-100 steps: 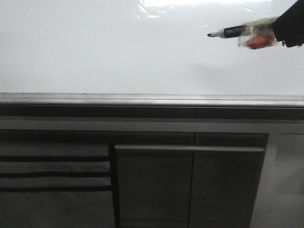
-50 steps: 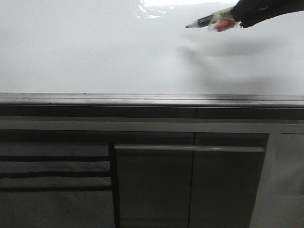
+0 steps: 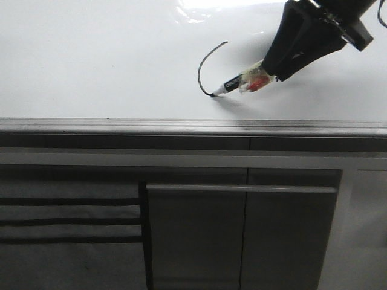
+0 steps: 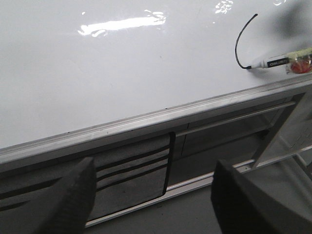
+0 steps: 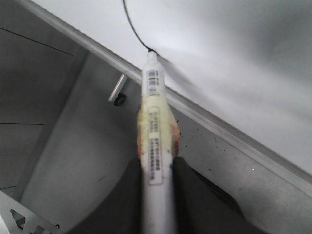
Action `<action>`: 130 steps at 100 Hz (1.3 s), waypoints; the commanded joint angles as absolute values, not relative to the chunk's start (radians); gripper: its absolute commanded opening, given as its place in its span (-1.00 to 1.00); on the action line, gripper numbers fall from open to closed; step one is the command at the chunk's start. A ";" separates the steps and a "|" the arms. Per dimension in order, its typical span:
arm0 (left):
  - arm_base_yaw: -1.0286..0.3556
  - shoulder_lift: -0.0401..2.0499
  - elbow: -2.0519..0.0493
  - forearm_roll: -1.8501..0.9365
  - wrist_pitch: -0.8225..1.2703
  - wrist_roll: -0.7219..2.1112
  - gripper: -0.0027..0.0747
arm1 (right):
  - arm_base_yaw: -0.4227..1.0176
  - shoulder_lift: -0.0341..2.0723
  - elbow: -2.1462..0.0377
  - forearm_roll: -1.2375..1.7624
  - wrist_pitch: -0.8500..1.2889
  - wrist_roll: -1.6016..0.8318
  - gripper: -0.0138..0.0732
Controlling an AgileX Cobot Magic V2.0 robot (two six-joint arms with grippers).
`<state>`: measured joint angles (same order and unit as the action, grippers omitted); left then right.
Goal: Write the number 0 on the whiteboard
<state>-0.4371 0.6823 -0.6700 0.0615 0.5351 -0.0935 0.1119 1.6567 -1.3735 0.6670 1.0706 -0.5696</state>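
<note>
The right gripper [image 3: 266, 75] has its jaws closed around the taped barrel of a marker pen [image 3: 233, 84], whose black tip touches the whiteboard [image 3: 91, 66] at the near end of a thin black curve. That curve is the number 0 [image 3: 203, 66] only half made: an arc that starts at its far, right end, bows out to the left and comes back toward the near edge, where the tip now sits, just short of the grey rail [image 3: 121, 125]. The pen's long axis runs from the jaws down and to the left, so the stroke lies left of the gripper and the open side of the arc faces right, toward the arm. To my eye the coming move turns on this: the tip must sweep right and then away, back up to the arc's far end, to close the loop. The right arm reaches in from the upper right, its wrist pitched down steeply over the board. The left gripper [image 4: 151, 195] is well apart on the left, below the rail; its two dark fingers [image 4: 73, 195] stand wide apart with nothing between them, and it is plainly the farther arm.
</note>
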 commanded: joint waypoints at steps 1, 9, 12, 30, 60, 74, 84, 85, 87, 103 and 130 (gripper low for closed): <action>-0.436 0.682 -0.696 0.068 0.462 -0.100 0.26 | 0.065 1.595 -1.428 0.649 0.984 -0.538 -0.69; -0.436 0.682 -0.696 0.068 0.464 -0.100 0.26 | 0.057 1.580 -1.463 0.657 0.984 -0.538 -0.69; -0.436 0.682 -0.696 0.068 0.464 -0.100 0.26 | 0.059 1.579 -1.482 0.657 0.991 -0.538 -0.69; -0.436 0.682 -0.696 0.068 0.464 -0.100 0.26 | 0.103 1.579 -1.549 0.657 0.988 -0.538 -0.69; -0.447 0.682 -0.705 0.069 0.466 0.042 0.26 | 0.204 1.464 -1.511 0.657 1.084 -0.718 -0.69; -0.507 0.683 -0.727 -0.058 0.486 0.253 0.26 | 0.312 1.355 -1.398 0.660 1.126 -0.927 -0.69; -0.576 0.711 -0.744 -0.161 0.512 0.407 0.27 | 0.387 1.304 -1.323 0.660 1.128 -1.004 -0.69; -0.588 0.716 -0.747 -0.166 0.515 0.425 0.27 | 0.391 1.302 -1.320 0.660 1.128 -1.009 -0.69; -0.605 0.725 -0.750 -0.178 0.523 0.447 0.27 | 0.406 1.295 -1.311 0.660 1.128 -1.030 -0.69; -0.748 0.808 -0.788 -0.202 0.564 0.524 0.26 | 0.481 1.285 -1.297 0.656 1.201 -1.205 -0.69; -0.939 0.987 -0.878 -0.193 0.560 0.558 0.27 | 0.532 1.285 -1.301 0.656 1.185 -1.304 -0.69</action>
<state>-0.9087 0.9495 -0.8182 -0.1774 0.6199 0.5525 0.5204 1.3169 -1.2754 0.6218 1.2101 -1.2575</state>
